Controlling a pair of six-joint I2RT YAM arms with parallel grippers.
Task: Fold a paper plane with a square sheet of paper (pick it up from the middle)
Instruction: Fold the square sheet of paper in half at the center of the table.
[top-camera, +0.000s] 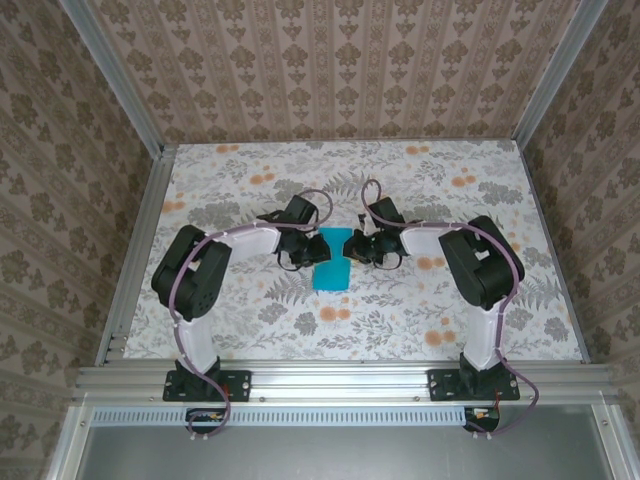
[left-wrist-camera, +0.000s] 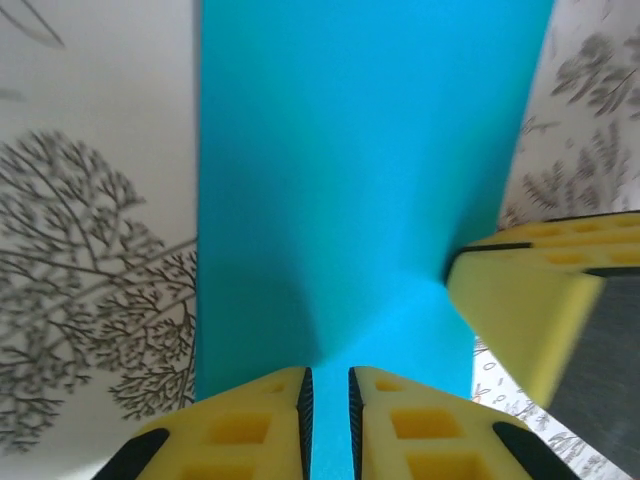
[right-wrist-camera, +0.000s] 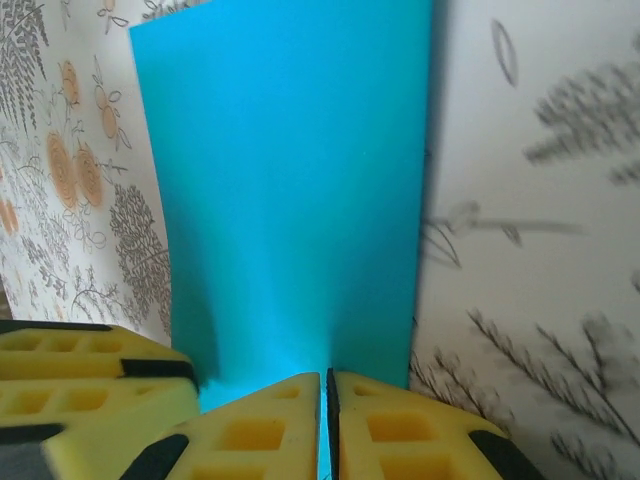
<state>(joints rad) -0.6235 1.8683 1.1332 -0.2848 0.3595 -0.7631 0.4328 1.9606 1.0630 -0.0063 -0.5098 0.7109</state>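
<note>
The turquoise square sheet of paper (top-camera: 330, 268) lies mid-table between my two grippers, narrowed at its waist where they meet it from either side. My left gripper (top-camera: 306, 251) is at its left edge; in the left wrist view its jaws (left-wrist-camera: 329, 374) stand slightly parted, with blue paper (left-wrist-camera: 360, 180) showing through the gap. My right gripper (top-camera: 357, 248) is at the right edge; in the right wrist view its jaws (right-wrist-camera: 324, 378) are slightly parted, with a thin strip of the paper (right-wrist-camera: 290, 180) showing between them. Each wrist view also catches the other gripper's yellow fingers (left-wrist-camera: 530, 300) (right-wrist-camera: 90, 370). No paper plane shape shows.
The floral table (top-camera: 420, 300) spreads around the sheet. Aluminium frame rails (top-camera: 330, 380) run along the near edge and both sides, with patterned walls behind. The arm bases (top-camera: 205, 382) (top-camera: 470, 382) are bolted at the front.
</note>
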